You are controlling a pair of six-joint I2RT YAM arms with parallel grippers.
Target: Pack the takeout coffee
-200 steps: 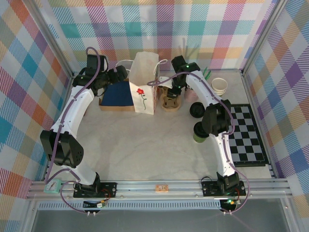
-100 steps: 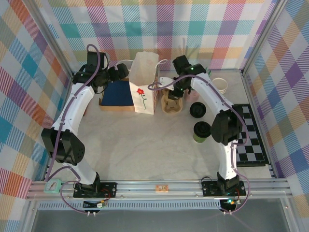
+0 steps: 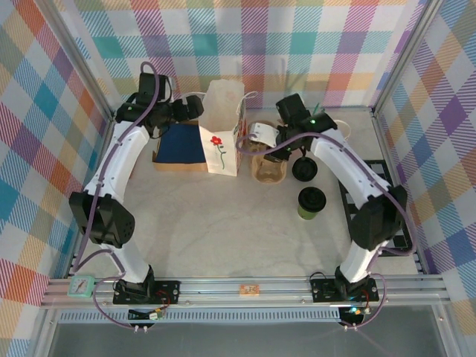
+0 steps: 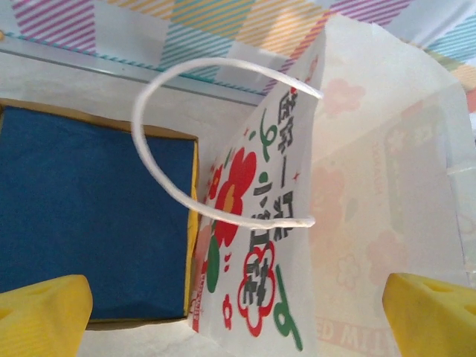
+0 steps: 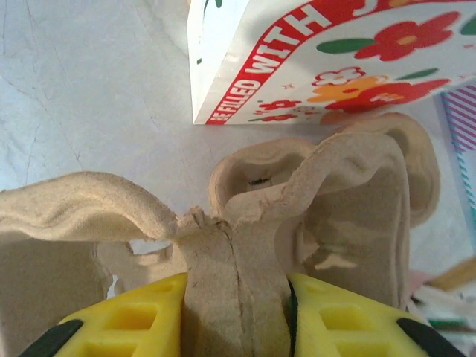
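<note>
The right gripper (image 5: 234, 297) pinches the brown pulp cup carrier (image 5: 349, 193) right of the tall white paper bag (image 3: 223, 137), with the black-lidded green paper cup (image 3: 311, 202) nearer, while the left gripper (image 4: 238, 312) gapes wide at the bag's far-left.

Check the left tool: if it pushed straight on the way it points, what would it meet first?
Most likely the white flower-printed paper bag, starting with its white loop handle, which sits centred ahead of the open left tool, though depth is unclear.
</note>
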